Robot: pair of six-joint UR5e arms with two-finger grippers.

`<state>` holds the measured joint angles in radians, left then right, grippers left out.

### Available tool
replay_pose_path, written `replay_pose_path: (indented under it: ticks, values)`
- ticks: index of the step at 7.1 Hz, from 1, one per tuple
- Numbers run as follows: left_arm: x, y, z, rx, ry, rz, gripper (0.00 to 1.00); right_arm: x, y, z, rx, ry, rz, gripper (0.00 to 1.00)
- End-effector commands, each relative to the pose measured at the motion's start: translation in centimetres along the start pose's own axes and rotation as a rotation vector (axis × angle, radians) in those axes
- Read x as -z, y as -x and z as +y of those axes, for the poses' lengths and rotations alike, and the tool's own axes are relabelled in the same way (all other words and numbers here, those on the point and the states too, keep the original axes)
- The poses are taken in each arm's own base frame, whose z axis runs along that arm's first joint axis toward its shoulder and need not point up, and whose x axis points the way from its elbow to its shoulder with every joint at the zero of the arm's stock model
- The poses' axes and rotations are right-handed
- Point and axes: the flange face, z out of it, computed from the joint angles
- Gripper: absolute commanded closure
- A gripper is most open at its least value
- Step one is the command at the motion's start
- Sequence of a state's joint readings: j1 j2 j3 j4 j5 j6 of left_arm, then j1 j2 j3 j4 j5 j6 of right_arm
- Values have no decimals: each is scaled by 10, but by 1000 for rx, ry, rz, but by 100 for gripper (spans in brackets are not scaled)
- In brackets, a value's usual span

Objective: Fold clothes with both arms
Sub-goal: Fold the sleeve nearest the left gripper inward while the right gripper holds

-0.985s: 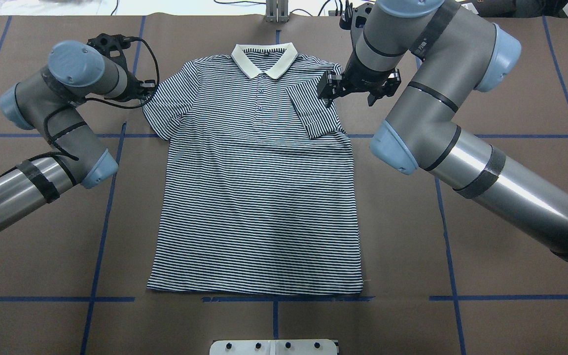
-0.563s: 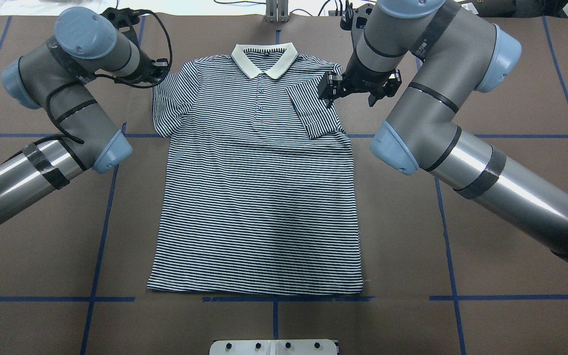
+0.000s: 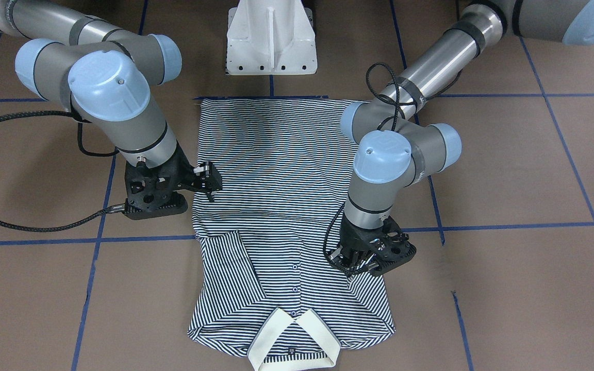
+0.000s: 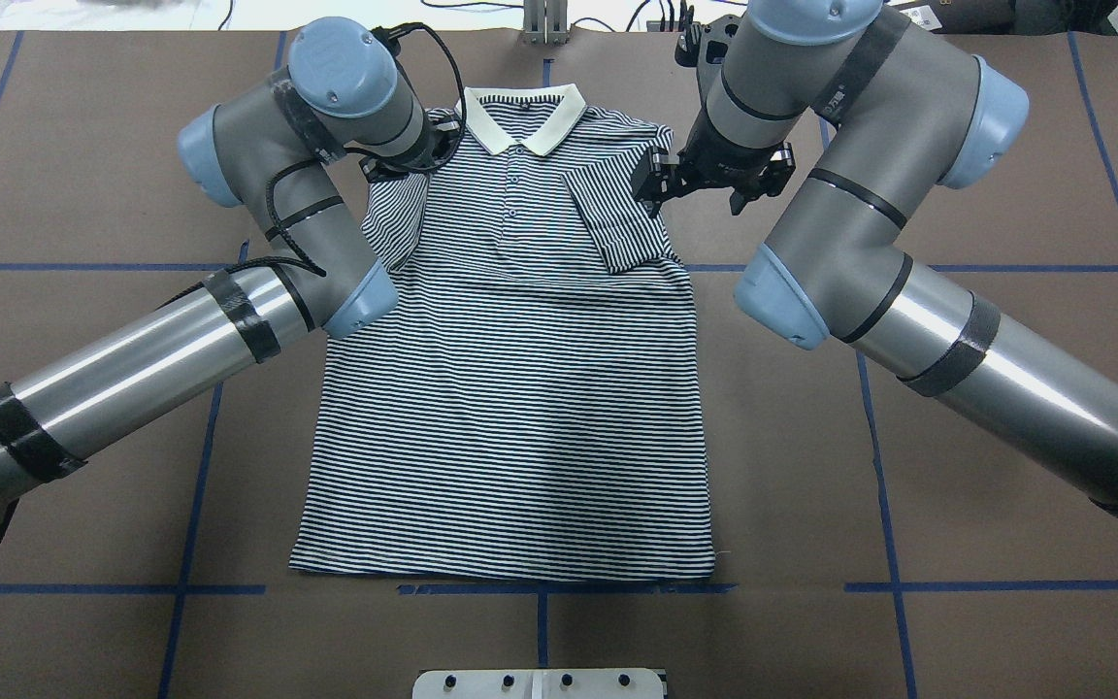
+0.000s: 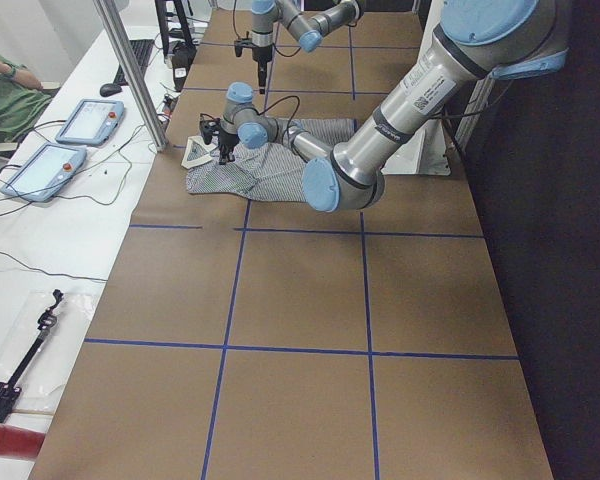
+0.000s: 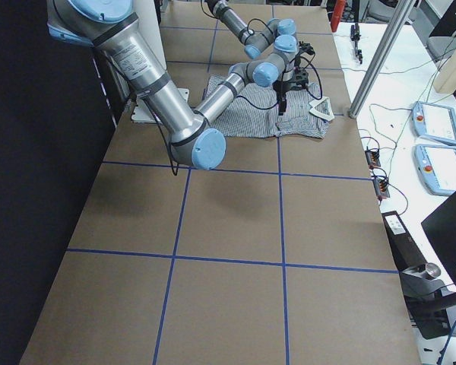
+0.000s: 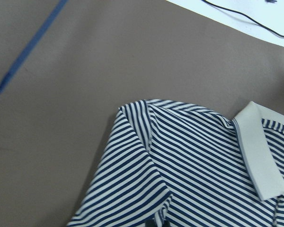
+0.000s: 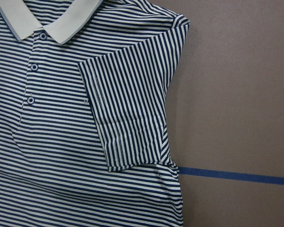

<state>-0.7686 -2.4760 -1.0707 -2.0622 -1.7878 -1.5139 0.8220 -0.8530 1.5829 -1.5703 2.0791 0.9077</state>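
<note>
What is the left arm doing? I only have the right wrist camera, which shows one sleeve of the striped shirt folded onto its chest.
Observer: The left gripper is at the other sleeve, apparently pinching its edge and holding it raised toward the chest.
Operator: Is the bottom of the shirt folded?
Observer: No, the hem lies flat and straight along a blue tape line.
Operator: Anyone near the table?
Observer: A person in green sits on the side opposite the robot.
</note>
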Motion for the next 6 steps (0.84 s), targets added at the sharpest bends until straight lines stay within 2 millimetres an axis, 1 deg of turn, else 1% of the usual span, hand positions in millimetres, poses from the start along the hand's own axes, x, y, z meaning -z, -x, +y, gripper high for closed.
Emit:
replay_pose_path:
  ticks: [1,2,3,5,6]
  values:
    - [-4,-15,2,8,1,33,100,-2,-1,1,-2,-13,-18,0]
    - [-8,-13,1,-9,-2,69,15,-5,-4,2,-2,-11,-14,0]
    - [-7,-16,3,-19,-1,97,0,-5,-5,3,-1,-10,-13,0]
    - [-6,-14,9,-100,0,105,0,-6,-5,2,-5,-11,-14,0]
    - [4,-11,12,-128,6,117,0,-2,-4,4,-4,-16,-20,0]
